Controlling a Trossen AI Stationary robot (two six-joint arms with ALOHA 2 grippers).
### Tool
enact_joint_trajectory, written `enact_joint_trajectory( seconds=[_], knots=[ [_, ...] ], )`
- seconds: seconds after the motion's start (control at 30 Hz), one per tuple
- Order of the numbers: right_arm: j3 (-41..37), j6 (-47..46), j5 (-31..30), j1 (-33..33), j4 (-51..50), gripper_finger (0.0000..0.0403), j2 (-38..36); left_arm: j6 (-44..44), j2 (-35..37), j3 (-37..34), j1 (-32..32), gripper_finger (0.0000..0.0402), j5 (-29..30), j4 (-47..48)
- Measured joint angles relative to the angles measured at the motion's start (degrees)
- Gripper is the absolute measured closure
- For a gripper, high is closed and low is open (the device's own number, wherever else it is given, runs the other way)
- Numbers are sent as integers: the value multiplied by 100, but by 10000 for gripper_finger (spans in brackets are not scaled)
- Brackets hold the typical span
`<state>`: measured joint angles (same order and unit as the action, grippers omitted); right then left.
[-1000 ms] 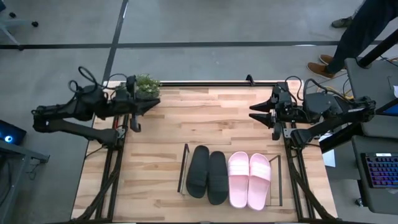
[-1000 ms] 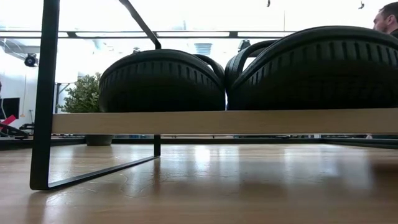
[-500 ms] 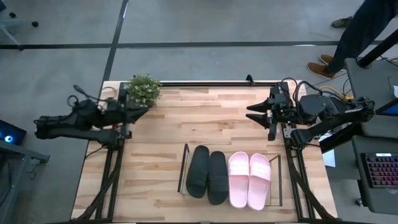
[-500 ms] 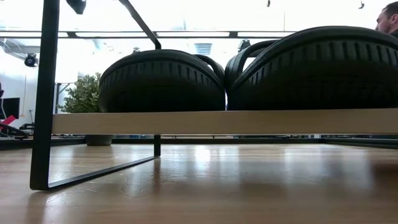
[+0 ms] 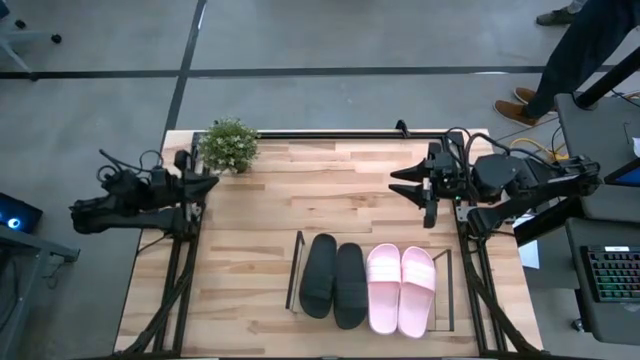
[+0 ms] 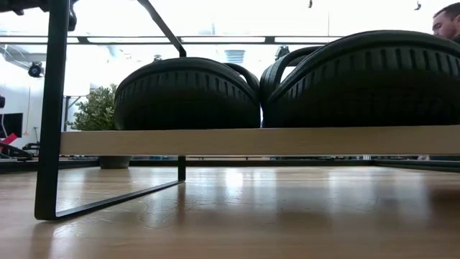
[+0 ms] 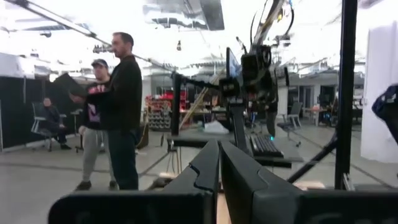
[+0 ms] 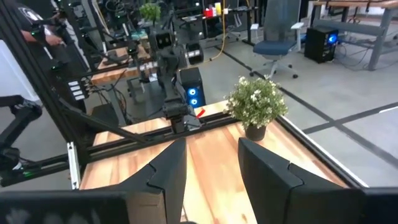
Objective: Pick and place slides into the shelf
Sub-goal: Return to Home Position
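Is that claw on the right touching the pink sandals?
Apart. The overhead view shows bare table between the right gripper and the pink sandals.

From overhead we look straight down on the whole table (image 5: 260,200). At tabletop height we sit close against the shelf (image 6: 259,141), facing level across it; the black slides (image 6: 187,93) fill that view and show from overhead too. Past the left gripper (image 7: 218,146) we face level toward a standing person (image 7: 126,106). Past the right gripper (image 8: 212,146) we look down across the table to the plant (image 8: 256,102), shared with the overhead and low views.
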<state>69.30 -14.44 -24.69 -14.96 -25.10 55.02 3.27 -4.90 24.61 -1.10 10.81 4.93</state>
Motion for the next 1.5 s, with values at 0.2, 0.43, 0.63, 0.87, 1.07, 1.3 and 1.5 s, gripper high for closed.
enact_joint_trajectory(
  seconds=[0.2, 0.43, 0.63, 0.87, 1.07, 1.3, 1.5],
  knots=[
    [0, 146, -92, 0, 186, 266, 68, -476, 326, -614, 0, 401, -45, -32],
    [0, 249, -95, 0, 214, 266, 27, -739, 301, -1302, -2, 401, -284, -680],
    [0, 247, -94, 0, 271, 266, 20, -961, 325, -1868, -2, 401, -308, -1032],
    [-137, 182, -96, 0, 746, 266, 70, -1041, 322, -2328, -2, 401, -296, -1371],
    [-947, 270, -44, 0, 2324, 292, 48, -957, 318, -2388, -2, 401, -280, -1728],
    [-1595, 321, 150, 165, 3034, 377, 24, -739, 273, -2385, -2, 401, -281, -1821],
    [-1661, 846, 383, 817, 2970, 394, -1, -739, 274, -2390, -2, 401, -282, -1815]
  ],
)
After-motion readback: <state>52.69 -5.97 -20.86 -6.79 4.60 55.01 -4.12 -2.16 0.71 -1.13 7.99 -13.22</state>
